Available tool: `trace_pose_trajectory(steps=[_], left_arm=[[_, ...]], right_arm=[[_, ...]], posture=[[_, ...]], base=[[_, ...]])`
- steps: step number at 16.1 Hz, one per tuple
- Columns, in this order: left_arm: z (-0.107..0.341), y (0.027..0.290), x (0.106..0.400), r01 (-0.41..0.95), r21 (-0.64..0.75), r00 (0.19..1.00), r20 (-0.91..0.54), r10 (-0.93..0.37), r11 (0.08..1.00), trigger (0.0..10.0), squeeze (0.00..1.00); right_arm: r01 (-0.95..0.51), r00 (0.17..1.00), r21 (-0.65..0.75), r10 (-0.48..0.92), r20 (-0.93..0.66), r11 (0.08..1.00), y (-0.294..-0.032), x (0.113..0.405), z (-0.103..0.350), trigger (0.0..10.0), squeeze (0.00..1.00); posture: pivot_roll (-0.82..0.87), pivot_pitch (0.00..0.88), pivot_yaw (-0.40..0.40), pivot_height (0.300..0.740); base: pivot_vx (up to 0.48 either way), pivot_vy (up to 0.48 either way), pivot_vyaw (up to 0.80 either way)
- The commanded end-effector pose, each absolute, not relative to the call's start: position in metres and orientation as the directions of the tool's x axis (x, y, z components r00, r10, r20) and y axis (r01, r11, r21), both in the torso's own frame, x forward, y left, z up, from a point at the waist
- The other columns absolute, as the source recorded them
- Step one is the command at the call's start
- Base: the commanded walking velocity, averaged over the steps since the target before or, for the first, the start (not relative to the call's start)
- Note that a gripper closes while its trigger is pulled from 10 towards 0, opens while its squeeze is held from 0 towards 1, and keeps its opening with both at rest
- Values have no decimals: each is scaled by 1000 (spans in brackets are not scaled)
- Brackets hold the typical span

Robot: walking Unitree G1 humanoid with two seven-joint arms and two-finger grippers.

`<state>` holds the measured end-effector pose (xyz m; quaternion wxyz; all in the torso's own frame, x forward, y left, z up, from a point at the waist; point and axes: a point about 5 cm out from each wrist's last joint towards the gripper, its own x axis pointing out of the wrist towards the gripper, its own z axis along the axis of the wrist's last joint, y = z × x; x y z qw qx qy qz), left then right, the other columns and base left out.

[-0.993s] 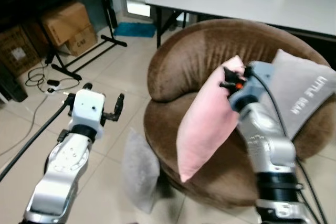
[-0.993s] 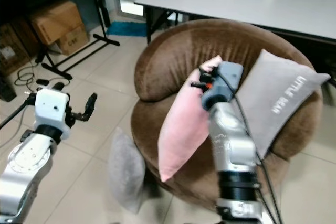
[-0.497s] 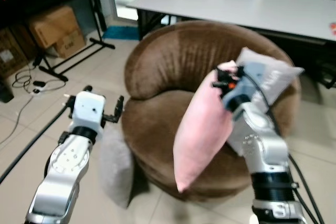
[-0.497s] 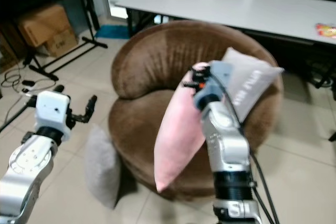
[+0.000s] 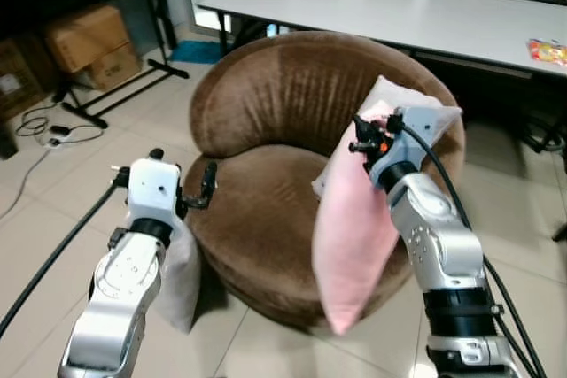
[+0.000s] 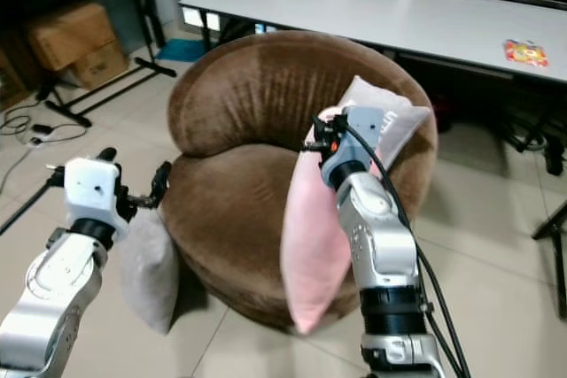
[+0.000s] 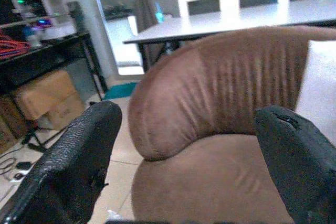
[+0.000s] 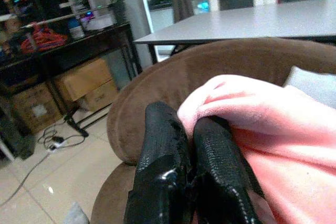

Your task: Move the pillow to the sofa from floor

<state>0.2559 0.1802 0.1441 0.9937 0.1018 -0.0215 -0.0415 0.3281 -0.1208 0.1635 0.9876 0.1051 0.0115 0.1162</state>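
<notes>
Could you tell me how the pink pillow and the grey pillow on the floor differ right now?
The pink pillow hangs in the air, pinched at its top corner by the right end effector; the grey pillow stands on the floor against the brown sofa. The pink one looks longer. Both are soft and plain.

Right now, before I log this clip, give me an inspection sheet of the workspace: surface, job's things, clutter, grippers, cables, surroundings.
Surface: brown round sofa, seat bare in the middle; tiled floor.
Job's things: pink pillow hanging over the sofa's front right edge, pinched at its top corner; grey pillow on the floor against the sofa's left side.
Clutter: white pillow leaning on the sofa's back.
Grippers: right gripper shut on the pink pillow; left gripper open, holding nothing, beside the sofa.
Cables: black cable along the left arm; cords on the floor.
Surroundings: white table behind; cardboard boxes at left.
</notes>
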Motion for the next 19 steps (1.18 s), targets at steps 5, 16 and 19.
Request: trace_pose_trajectory(steps=[5,16,19], left_arm=[[151,186,256,63,206,995,62,-77,976,10000,0],[153,186,257,86,203,993,67,-101,976,10000,0],[153,186,258,92,204,992,66,-108,975,10000,0]], right_arm=[[-284,959,206,271,88,936,-107,334,184,10000,0],[-285,958,187,271,96,940,-104,337,185,10000,0],[-278,960,169,267,88,946,-103,338,184,10000,0]], posture=[[-41,0,-11,740],[-47,0,4,740],[-47,0,4,740]], base=[[48,0,320],[276,0,0],[311,0,521]])
